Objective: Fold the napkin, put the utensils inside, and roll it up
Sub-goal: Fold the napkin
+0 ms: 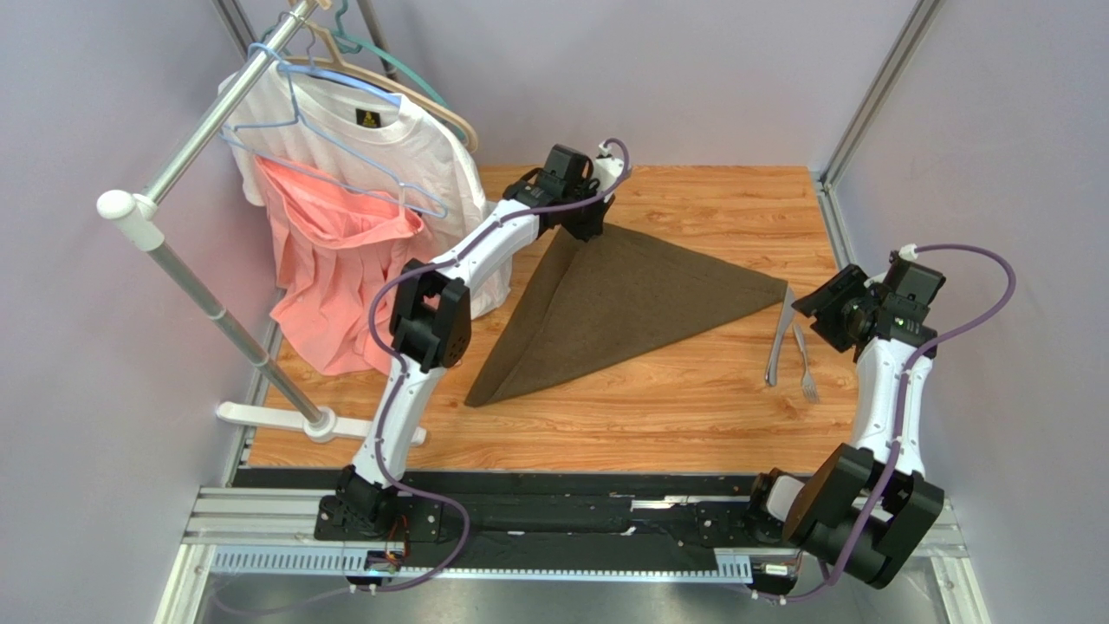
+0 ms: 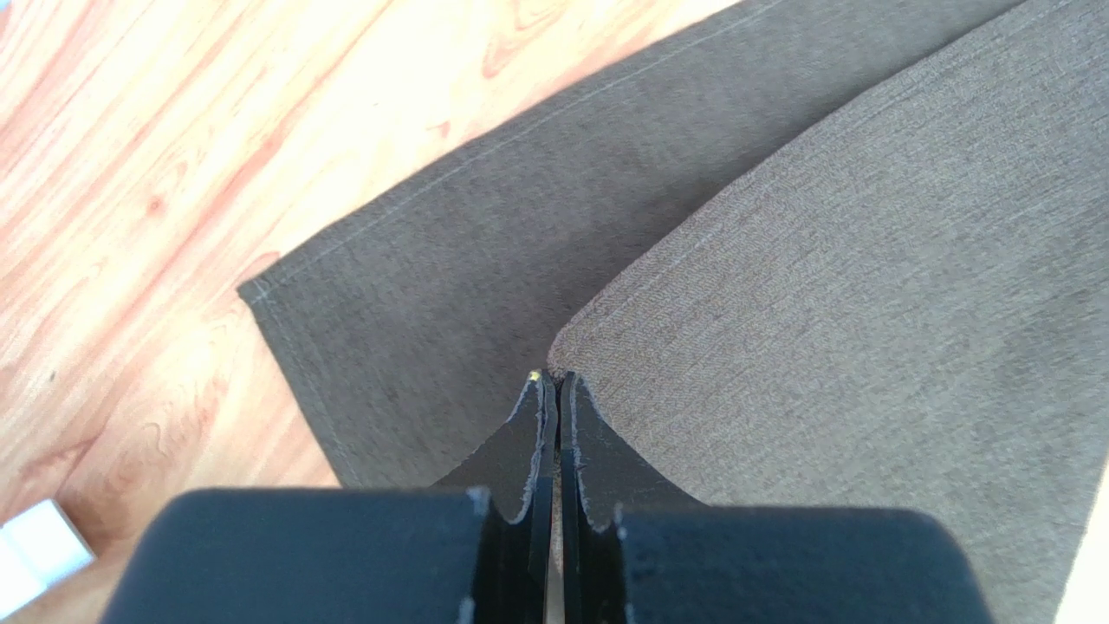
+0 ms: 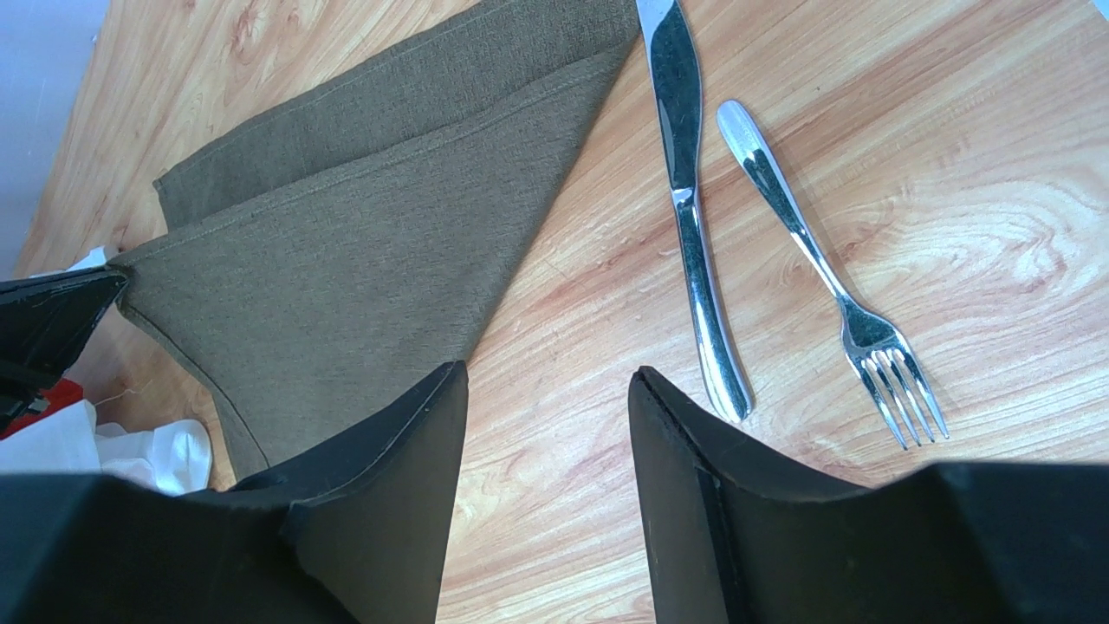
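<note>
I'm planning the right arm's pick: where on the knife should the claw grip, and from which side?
Probably take the knife at its narrow waist, straight from above, jaws across its width. It lies flat on the table, so only its thin long edges offer purchase; the fork lies apart beside it, leaving finger room.

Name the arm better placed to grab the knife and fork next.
Right: the right end effector hovers open beside the silver metal knife and silver metal fork; the left end effector is shut on a corner of the dark olive-brown cloth napkin.
</note>
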`<state>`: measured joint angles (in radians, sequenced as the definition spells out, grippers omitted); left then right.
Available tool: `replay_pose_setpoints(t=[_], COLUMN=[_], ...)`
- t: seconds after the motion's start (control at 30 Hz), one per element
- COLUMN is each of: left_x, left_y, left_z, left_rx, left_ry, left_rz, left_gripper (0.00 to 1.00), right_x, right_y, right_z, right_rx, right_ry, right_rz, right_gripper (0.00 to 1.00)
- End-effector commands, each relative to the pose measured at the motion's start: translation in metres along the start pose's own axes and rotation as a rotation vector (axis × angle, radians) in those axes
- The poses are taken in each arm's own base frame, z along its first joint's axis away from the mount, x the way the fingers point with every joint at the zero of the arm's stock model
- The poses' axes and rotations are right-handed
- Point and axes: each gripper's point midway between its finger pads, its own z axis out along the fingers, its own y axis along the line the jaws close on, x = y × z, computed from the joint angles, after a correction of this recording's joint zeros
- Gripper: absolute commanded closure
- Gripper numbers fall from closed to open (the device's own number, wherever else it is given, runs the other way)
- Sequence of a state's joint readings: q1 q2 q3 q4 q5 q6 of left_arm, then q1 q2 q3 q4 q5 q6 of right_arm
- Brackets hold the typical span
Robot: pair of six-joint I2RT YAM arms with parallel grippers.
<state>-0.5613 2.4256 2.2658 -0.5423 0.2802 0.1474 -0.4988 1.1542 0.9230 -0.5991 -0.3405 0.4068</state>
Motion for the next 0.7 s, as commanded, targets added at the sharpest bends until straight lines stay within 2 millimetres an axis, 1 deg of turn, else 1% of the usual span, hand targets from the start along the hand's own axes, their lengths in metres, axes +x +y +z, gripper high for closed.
replay_pose_setpoints(t=[0.0, 0.07, 0.13, 0.2, 0.3, 0.47, 0.53, 0.67], left_x=[-0.016, -0.014, -0.017, -0.015, -0.018, -0.022, -0.018, -0.020], left_y=[0.012, 0.019, 0.025, 0.036, 0.051, 0.062, 0.065, 0.075], left_z=[0.001, 0.004, 0.004, 0.002, -0.002, -0.004, -0.001, -0.002], left_rx=[0.010, 0.003, -0.016, -0.038, -0.063, -0.066, -0.066, -0.079], left_ry=[-0.055, -0.054, -0.062, -0.063, -0.080, -0.101, -0.096, -0.106], left_rz=[0.049, 0.048, 0.049, 0.040, 0.037, 0.040, 0.042, 0.043], left_gripper=[1.00, 1.00, 1.00, 1.00, 1.00, 1.00, 1.00, 1.00], right_x=[-0.016, -0.017, -0.017, -0.016, -0.017, -0.017, -0.018, -0.017], right_y=[0.002, 0.003, 0.003, 0.001, 0.002, 0.002, 0.002, 0.002], right_z=[0.002, 0.001, 0.002, 0.002, 0.002, 0.003, 0.002, 0.002], right_rx=[-0.007, -0.007, -0.007, -0.003, -0.003, -0.003, -0.002, -0.003], right_ry=[-0.061, -0.062, -0.062, -0.061, -0.064, -0.064, -0.065, -0.063], right_rz=[-0.014, -0.016, -0.016, -0.017, -0.018, -0.018, -0.017, -0.022], right_gripper=[0.47, 0.48, 0.48, 0.48, 0.48, 0.48, 0.48, 0.48])
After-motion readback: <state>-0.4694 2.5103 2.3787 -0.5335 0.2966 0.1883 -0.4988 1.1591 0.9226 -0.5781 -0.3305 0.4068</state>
